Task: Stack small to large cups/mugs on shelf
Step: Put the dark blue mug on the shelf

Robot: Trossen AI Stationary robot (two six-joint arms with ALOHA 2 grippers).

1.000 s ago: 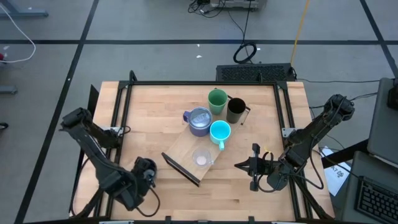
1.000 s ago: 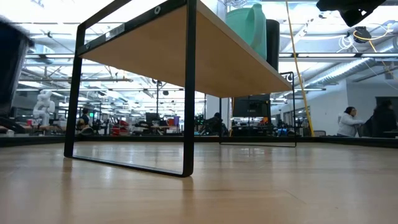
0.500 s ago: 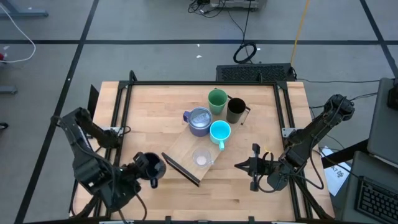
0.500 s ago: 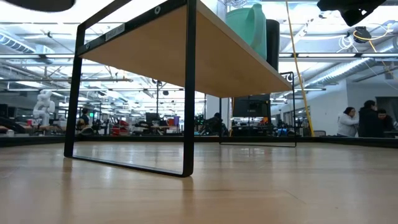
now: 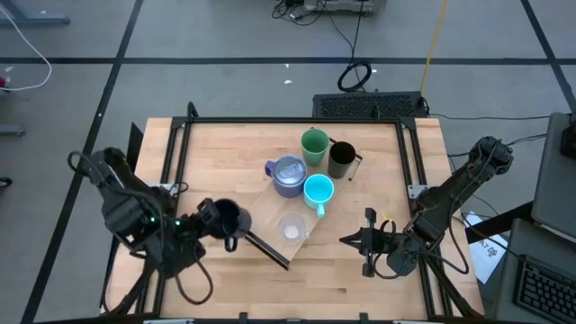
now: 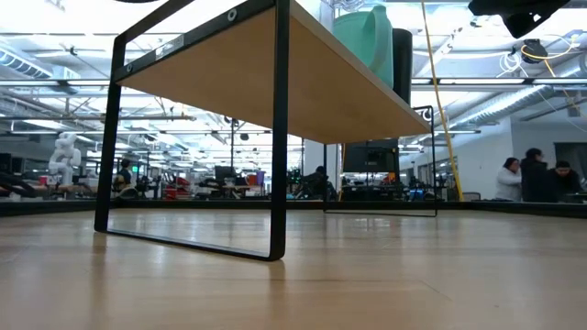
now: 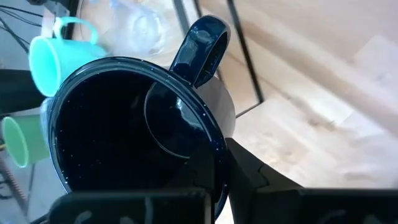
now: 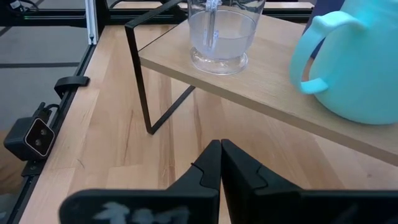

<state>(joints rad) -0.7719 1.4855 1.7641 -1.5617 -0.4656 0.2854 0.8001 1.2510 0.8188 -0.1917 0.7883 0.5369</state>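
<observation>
Because the shelf takes cups in size order, it lies just beyond the left gripper, whose fingers clamp the squat black handled mug by its rim, presumably for carrying over. The tiny clear cup stands ahead of the right gripper, its fingers pressed together, waiting.

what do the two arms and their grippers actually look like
Both arms are dark, nearly black, built of chunky jointed segments with thin black cables looping beside them. The left gripper sits on a bulky wrist block showing a small green light. The right gripper ends in two slim, flat black fingers that taper to a point, with angular stepped edges.
</observation>
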